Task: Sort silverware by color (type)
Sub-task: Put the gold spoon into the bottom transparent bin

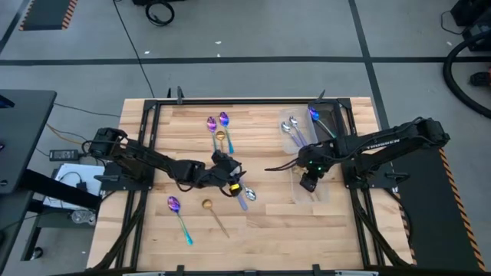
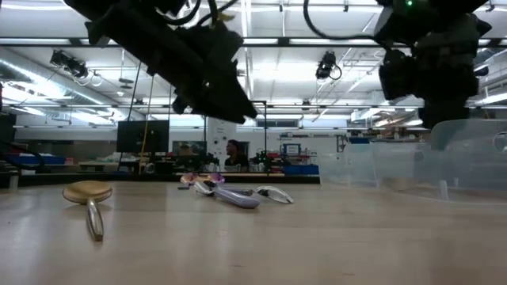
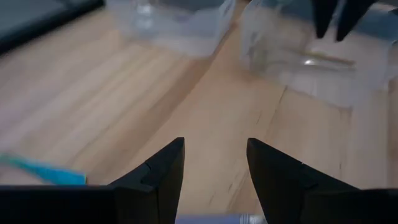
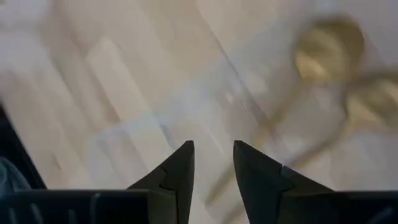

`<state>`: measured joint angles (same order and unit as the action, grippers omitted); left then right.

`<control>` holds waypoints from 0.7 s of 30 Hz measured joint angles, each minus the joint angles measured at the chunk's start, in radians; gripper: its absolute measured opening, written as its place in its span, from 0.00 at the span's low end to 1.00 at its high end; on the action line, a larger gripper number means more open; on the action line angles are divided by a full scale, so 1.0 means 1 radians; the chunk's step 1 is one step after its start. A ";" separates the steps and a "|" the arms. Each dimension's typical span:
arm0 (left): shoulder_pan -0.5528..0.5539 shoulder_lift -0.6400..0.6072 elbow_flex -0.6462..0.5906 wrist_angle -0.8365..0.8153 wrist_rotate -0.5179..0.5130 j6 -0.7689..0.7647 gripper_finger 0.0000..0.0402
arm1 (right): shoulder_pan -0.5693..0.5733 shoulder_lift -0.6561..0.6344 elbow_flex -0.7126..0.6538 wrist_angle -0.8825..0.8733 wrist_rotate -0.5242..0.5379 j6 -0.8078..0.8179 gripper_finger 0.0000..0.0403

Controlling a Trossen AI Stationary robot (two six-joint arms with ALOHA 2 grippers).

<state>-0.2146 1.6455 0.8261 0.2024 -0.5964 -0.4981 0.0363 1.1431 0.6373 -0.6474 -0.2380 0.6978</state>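
I am looking at spoons lying scattered over the wooden table [image 1: 261, 230]. Two purple spoons [image 1: 218, 121] are lying side by side toward the far edge, with a gold spoon [image 1: 220, 139] just in front of them. Another purple spoon [image 1: 179, 215] and a gold spoon [image 1: 213, 214] are sitting near the front on the left arm's side. At mid-table a silver spoon [image 1: 248, 195] and a bluish handle are lying together, and in the low view they are showing as a small pile [image 2: 238, 193] resting flat on the wood.

My left gripper [image 1: 235, 186] is hovering right over that pile. Its fingers [image 3: 163, 171] are spread apart with bare wood showing between them, gripping nothing; a teal handle [image 3: 43, 170] is lying just off to one side.

On the other side, clear plastic containers [image 1: 322, 146] are standing together. Two silver spoons [image 1: 290, 127] and one purple spoon [image 1: 316, 116] are lying in the far ones.

My right gripper [image 1: 308, 183] is hanging over the near container. Its fingers [image 4: 176, 168] are parted by a narrow gap and are holding nothing. Below them I am making out what look like two gold spoons [image 4: 329, 68], though that view is too blurred to be sure.
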 joint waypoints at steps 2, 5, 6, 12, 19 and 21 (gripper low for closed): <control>0.000 0.000 0.000 -0.040 0.007 -0.052 0.45 | 0.000 0.000 0.000 0.061 0.015 -0.046 0.29; 0.000 0.000 0.000 -0.092 0.028 -0.124 0.45 | 0.000 0.000 0.000 0.153 0.078 -0.087 0.29; 0.000 0.000 0.000 -0.109 0.030 -0.142 0.45 | 0.000 0.000 0.000 0.188 0.106 -0.107 0.28; 0.006 0.000 0.000 -0.216 0.031 -0.251 0.45 | 0.010 0.000 0.000 0.440 0.277 -0.337 0.28; 0.034 0.000 0.000 -0.345 0.042 -0.375 0.45 | 0.015 0.000 0.000 0.659 0.350 -0.441 0.28; 0.045 0.000 0.000 -0.373 0.060 -0.397 0.45 | 0.016 0.003 0.000 0.688 0.350 -0.454 0.28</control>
<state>-0.1695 1.6455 0.8261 -0.1707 -0.5367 -0.8952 0.0520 1.1464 0.6373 0.0409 0.1116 0.2437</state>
